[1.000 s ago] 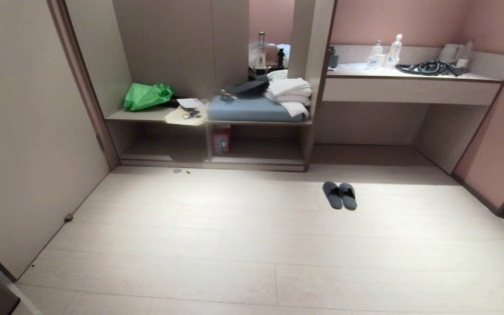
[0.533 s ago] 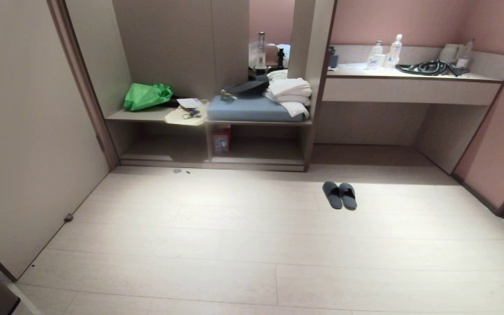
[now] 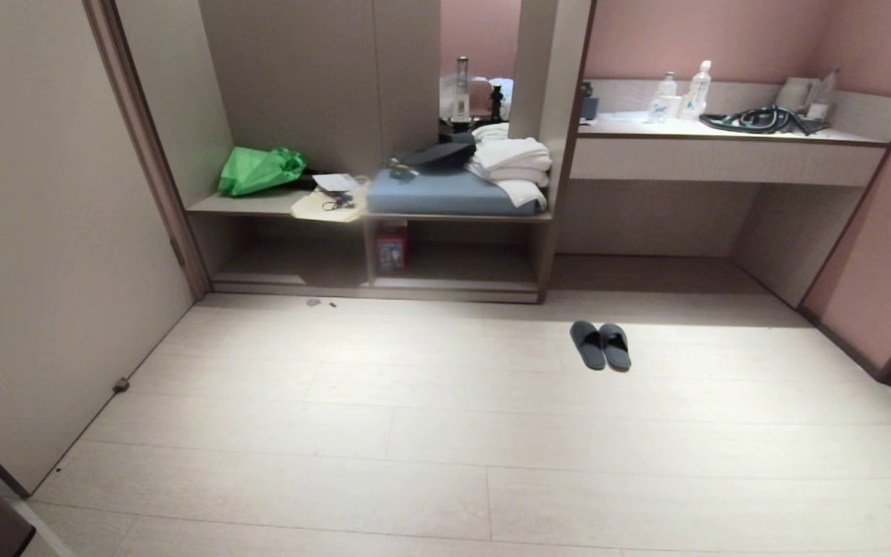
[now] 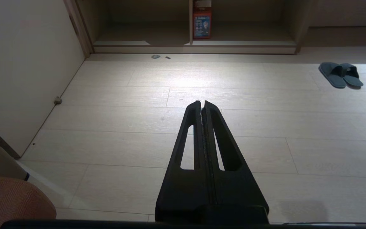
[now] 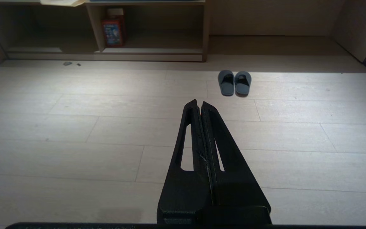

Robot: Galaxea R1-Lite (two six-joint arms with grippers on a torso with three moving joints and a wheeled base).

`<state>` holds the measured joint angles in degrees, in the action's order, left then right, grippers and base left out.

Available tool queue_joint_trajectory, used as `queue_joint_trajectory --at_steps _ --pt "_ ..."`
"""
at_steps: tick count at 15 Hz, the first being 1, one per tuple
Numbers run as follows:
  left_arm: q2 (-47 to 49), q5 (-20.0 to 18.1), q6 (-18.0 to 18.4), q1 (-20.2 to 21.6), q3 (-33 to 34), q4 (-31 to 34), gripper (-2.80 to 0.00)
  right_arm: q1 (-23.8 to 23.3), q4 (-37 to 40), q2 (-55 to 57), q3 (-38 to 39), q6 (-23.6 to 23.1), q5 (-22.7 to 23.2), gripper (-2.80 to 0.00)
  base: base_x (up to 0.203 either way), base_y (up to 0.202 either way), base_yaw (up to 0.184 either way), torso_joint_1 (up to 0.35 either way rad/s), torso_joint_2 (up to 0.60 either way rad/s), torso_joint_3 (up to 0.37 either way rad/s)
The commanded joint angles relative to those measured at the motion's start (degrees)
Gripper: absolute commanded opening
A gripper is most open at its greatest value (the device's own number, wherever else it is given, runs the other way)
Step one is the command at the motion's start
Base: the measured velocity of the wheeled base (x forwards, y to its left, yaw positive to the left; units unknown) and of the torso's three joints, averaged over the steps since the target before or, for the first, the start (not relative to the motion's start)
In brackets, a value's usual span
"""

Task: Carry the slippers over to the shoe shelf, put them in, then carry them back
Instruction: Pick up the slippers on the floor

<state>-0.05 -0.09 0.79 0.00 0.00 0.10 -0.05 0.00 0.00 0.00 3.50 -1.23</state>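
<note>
Plainly the slippers (image 3: 600, 345) lie side by side on the pale floor (image 3: 430, 433), touching each other, a little out from the shoe shelf (image 3: 453, 267) and off to its right, in front of the open recess under the counter (image 3: 724, 135). They look light, flat and floppy to me, soft soles that should bend if I lift one end. I judge the wide band over the foot the best hold, or a pinch across both inner edges where the pair meets. The shelf's left cubby looks free; a red box (image 3: 391, 247) stands in the right one, against its divider. Above it lie a blue cushion (image 3: 445, 193), folded towels (image 3: 511, 162) and a green bag (image 3: 260, 170). My left gripper (image 4: 202, 103) and right gripper (image 5: 199, 102) both hang over bare floor, well short of the slippers, each with fingers pressed together and holding nothing.
</note>
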Motion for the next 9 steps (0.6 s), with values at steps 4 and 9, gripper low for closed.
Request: queue_joint_trajectory --at_steps 4,9 --pt "0.05 0.00 0.09 0.00 0.00 -0.01 -2.80 0.02 0.00 -0.09 0.00 0.01 0.00 -2.80 0.000 0.000 0.000 0.000 0.00 0.000" --pt "0.05 0.00 0.09 0.00 0.00 -0.01 -2.80 0.01 0.00 -0.03 0.00 0.03 0.00 -2.80 0.000 0.000 0.000 0.000 0.00 0.000"
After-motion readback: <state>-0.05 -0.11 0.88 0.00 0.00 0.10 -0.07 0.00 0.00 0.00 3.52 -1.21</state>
